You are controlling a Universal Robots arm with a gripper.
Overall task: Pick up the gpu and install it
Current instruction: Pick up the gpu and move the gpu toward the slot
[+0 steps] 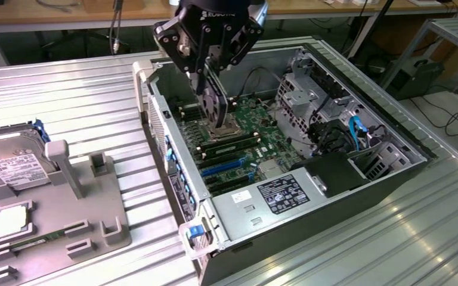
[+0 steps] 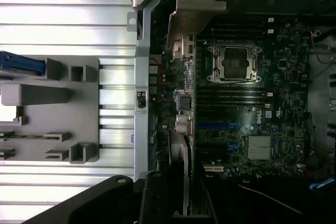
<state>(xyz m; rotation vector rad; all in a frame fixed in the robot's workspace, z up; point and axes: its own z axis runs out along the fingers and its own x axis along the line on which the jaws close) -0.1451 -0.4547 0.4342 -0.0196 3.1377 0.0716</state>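
gpu [image 1: 215, 110] hangs edge-down, gripped between the fingers [image 1: 193, 65] of the gripper [image 1: 210, 83], its metal bracket [image 2: 191, 9] at the end farthest from them. under the fingers lies the motherboard [image 1: 253, 128] in the open computer case [image 1: 293, 238]. well off to the side, outside the case, stands a grey tray [image 1: 78, 202] with a hard drive [image 1: 10, 167].

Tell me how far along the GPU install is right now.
Done: the gpu is picked up, clamped in the gripper. In hand: it hangs upright over the open case, above the motherboard near the processor socket. Left: seating it; the blue slots stand bare.
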